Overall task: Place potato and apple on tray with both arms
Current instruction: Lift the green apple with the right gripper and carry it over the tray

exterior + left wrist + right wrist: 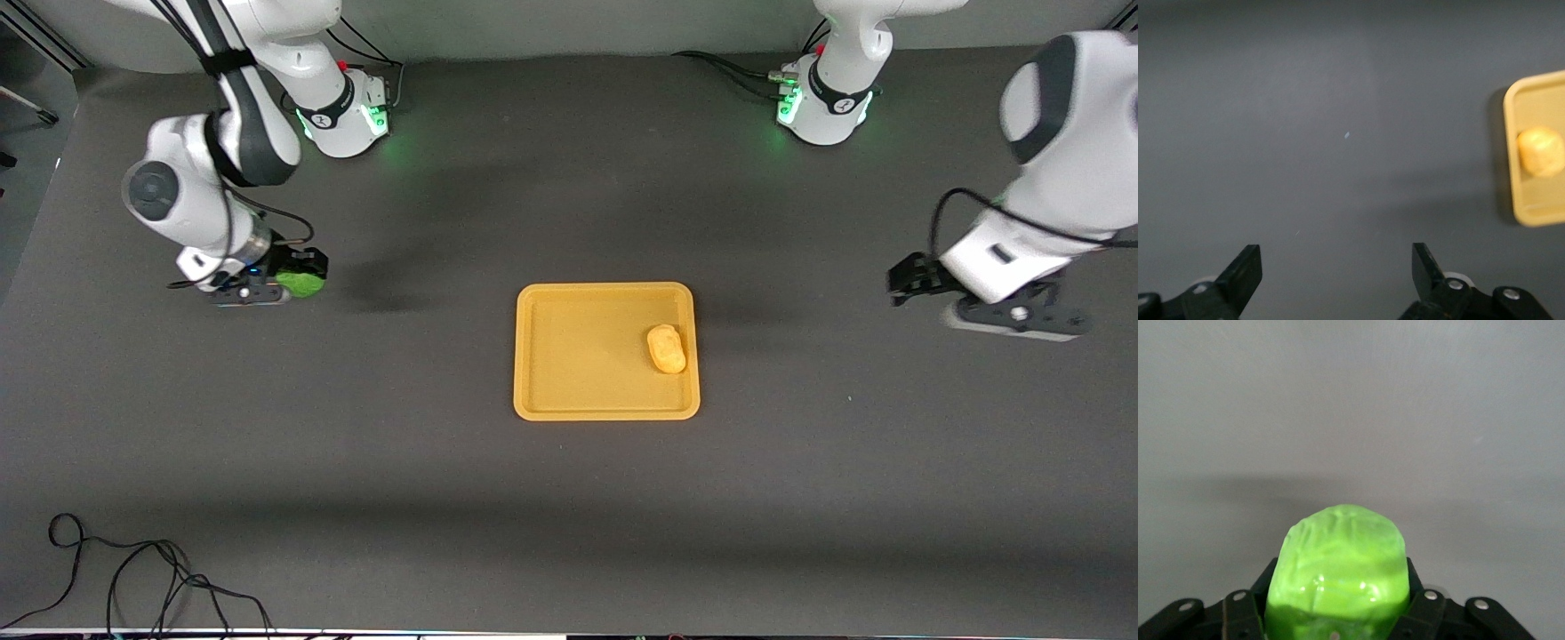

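The right end effector (283,283) pinches the apple (300,284) between its fingers, up over the bench (356,462) at the right arm's end; the right wrist view shows the green ball (1338,573) wedged tight, which the front view only hints at. The left end effector (1337,267) hangs spread wide and empty over the bench at the left arm's end. The potato (666,348) lies on the tray (569,412) by the rim toward the left arm, its long axis running toward the front camera.
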